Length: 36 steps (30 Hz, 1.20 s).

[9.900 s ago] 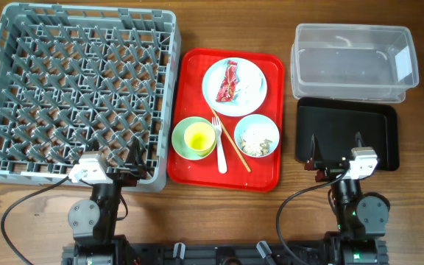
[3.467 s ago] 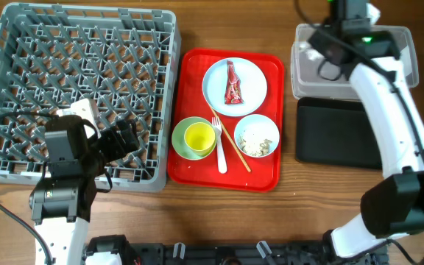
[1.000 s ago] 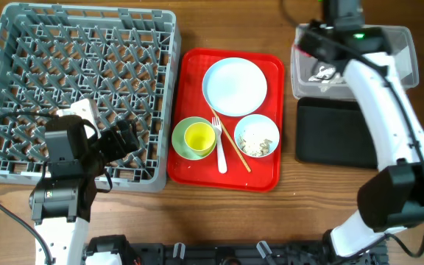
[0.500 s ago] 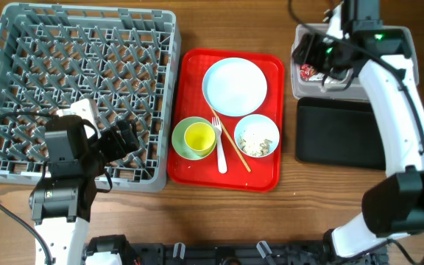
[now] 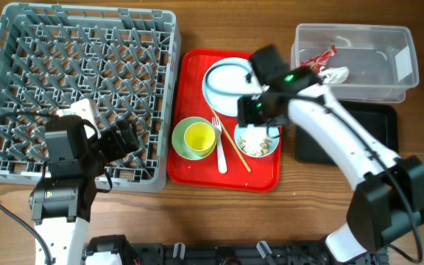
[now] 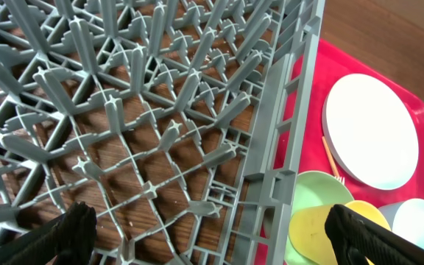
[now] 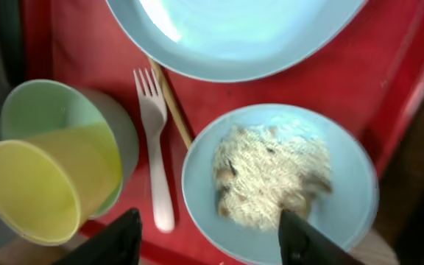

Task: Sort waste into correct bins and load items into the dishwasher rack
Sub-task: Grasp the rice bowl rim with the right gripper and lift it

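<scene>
My right gripper [image 5: 258,118] [image 7: 213,239] is open and empty, hovering over the light blue bowl [image 5: 257,140] [image 7: 278,173] that holds the rice scraps. The white plate [image 5: 223,85] [image 7: 234,29], the pale green bowl [image 5: 185,140] [image 7: 57,110] with the yellow cup [image 5: 198,136] [image 7: 43,191] in it, the white fork [image 5: 218,151] [image 7: 153,147] and the chopsticks [image 5: 235,151] [image 7: 171,103] lie on the red tray. The red-and-white wrapper [image 5: 317,59] and the napkin [image 5: 337,73] lie in the clear tub [image 5: 403,66]. My left gripper [image 5: 127,140] [image 6: 212,239] is open over the grey rack [image 5: 79,88] [image 6: 124,132].
The black tray [image 5: 385,136] sits in front of the clear tub, partly under my right arm. The red serving tray [image 5: 190,173] lies between the rack and the bins. The left wrist view also shows the plate [image 6: 370,132] and cup [image 6: 322,235] beyond the rack wall.
My right arm has left the clear tub and swung left and forward over the red tray. The wrapper it held now lies in the tub. The left arm has not moved.
</scene>
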### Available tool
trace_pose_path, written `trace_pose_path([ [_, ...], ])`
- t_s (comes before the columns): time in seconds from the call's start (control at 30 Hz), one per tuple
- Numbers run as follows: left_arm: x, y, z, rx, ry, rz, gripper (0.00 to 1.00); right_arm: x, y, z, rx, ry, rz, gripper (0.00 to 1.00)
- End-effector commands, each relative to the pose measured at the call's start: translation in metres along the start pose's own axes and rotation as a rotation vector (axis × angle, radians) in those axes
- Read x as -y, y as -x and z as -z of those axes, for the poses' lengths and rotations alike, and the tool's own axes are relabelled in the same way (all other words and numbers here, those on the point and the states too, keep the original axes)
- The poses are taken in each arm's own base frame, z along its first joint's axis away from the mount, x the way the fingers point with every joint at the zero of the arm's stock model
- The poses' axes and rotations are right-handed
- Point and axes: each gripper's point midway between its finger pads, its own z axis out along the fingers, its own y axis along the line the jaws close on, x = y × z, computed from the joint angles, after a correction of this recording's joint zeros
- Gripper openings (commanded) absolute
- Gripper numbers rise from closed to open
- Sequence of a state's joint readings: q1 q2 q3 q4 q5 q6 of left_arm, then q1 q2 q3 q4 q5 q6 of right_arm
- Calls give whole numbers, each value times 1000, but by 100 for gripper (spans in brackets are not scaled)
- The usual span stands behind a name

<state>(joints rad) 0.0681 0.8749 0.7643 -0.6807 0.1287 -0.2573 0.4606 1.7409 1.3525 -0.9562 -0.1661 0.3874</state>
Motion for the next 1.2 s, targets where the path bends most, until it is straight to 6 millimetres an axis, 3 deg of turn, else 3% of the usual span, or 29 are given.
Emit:
trace_pose_path([
  [0.0,4,9,6,29,-15,9,100,2,-13,-21,20,-55,-69,56],
  [0.17,4,9,6,29,-15,9,100,-5,-17,-42,50,-32,-108,51],
  [0.3,4,9,6,30,-15,9,100,4,-18,-51,68,-74,-160,45],
  [0.57,4,9,6,29,-15,9,100,1,-18,-70,62,-76,-148,41],
  [0.8,4,9,6,30,-15,9,100,4,-19,-89,44,-91,-201,28],
  [0.97,4,9,6,30,-15,9,100,6,-23,-96,24,-101,-206,26],
  [1.17,4,9,6,30,-15,9,100,1,-17,-88,30,-96,-192,4],
])
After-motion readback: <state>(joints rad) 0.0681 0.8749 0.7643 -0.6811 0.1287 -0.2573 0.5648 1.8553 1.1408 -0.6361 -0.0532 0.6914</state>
